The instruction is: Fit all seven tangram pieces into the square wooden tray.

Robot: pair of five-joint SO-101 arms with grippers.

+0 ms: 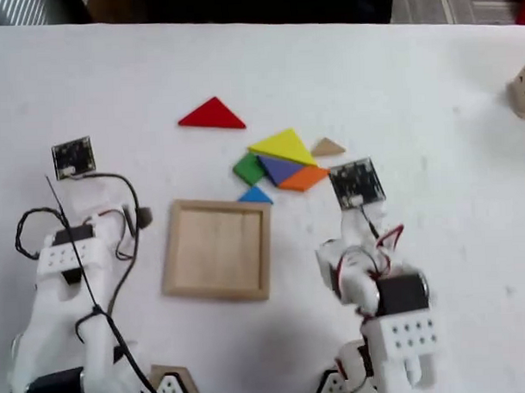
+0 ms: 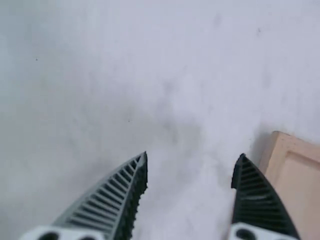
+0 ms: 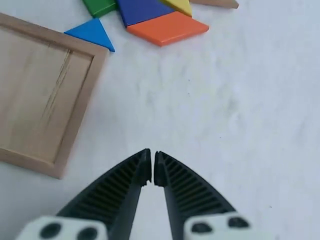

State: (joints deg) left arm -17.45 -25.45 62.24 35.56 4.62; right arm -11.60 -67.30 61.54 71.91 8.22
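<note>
The square wooden tray (image 1: 217, 250) lies empty mid-table. Behind it lies a cluster of pieces: yellow triangle (image 1: 284, 146), green piece (image 1: 248, 168), dark blue triangle (image 1: 279, 168), orange piece (image 1: 303, 178), small light-blue triangle (image 1: 256, 196) touching the tray's far rim, and tan triangle (image 1: 328, 147). A red triangle (image 1: 212, 115) lies apart, farther back. My left gripper (image 2: 193, 165) hangs open over bare table just left of the tray rim (image 2: 295, 175). My right gripper (image 3: 152, 167) is shut and empty, right of the tray (image 3: 80, 115), short of the orange piece (image 3: 167, 27) and light-blue triangle (image 3: 91, 32).
Each arm carries a small black marker board (image 1: 73, 156) (image 1: 357, 182), and loose cables (image 1: 117, 245) hang from the left arm. A tan perforated object (image 1: 523, 88) stands at the right edge. White tabletop stretches open behind the pieces.
</note>
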